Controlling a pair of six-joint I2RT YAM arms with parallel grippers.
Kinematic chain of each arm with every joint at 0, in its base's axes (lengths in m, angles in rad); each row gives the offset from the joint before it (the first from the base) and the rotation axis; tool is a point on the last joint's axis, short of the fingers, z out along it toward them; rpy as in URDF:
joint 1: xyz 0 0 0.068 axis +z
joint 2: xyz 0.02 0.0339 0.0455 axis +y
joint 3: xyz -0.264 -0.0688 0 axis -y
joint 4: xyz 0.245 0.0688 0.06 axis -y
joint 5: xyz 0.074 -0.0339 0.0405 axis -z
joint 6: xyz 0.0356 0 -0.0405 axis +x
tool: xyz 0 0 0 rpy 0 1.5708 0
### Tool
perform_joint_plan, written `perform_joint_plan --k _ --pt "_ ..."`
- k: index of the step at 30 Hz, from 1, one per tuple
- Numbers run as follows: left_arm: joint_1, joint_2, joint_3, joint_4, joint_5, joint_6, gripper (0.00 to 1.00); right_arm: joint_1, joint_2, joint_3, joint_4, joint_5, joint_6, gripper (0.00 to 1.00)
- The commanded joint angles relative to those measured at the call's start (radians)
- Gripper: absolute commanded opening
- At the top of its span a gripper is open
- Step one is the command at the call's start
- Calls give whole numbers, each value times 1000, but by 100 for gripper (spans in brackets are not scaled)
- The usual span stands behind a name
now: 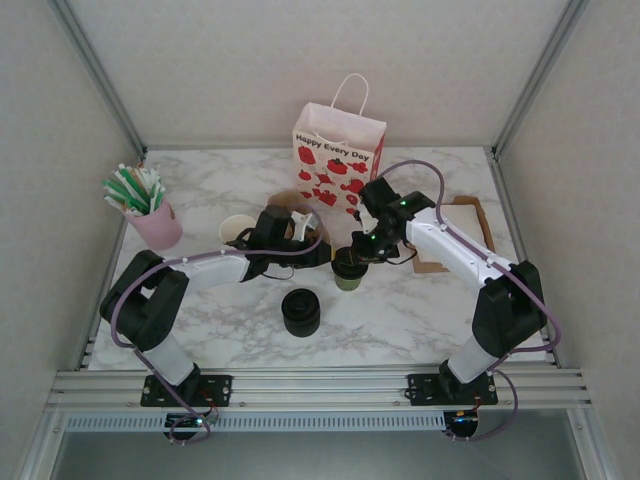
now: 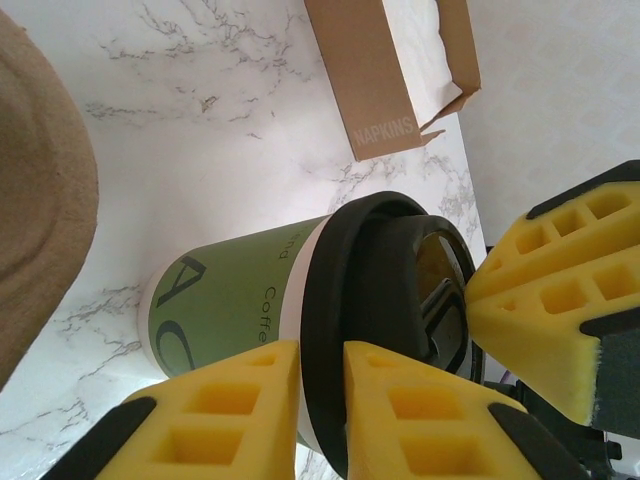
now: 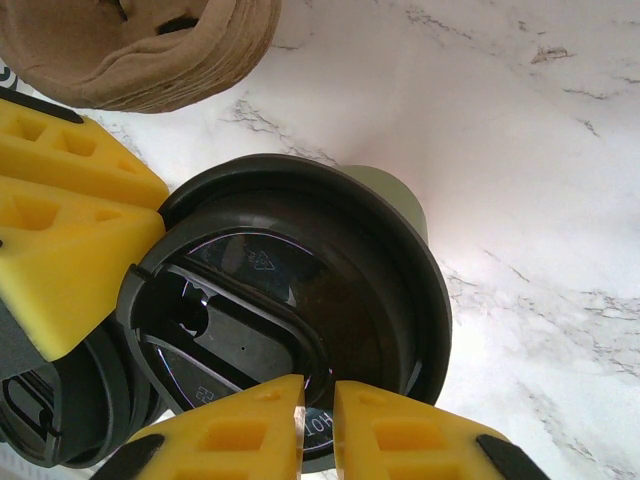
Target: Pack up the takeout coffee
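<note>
As elbows bend inward, left gripper (image 2: 320, 395) and right gripper (image 3: 318, 420) meet at takeout coffee (image 1: 348, 268), fingers (image 2: 410, 410) near-closed.

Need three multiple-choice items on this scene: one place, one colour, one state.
1. The paper bag stands: A at the back of the table; B at the near edge; C flat on its side.
2. The lid of the coffee cup is: A white; B red; C black.
3. The coffee cup is: A tipped over; B upright, lid on; C upright, lidless.
Answers: A, top view shows it at the rear; C, wrist views show black; B, it stands lidded.
</note>
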Motion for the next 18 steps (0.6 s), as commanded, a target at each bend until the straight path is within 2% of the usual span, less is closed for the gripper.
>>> perform_joint_plan --k 1,18 --pt "-38 48 -40 -55 -17 -10 18 6 57 -49 11 37 13 17" --pt "-56 -11 -29 -74 -38 -26 19 2 56 -21 12 35 2 17"
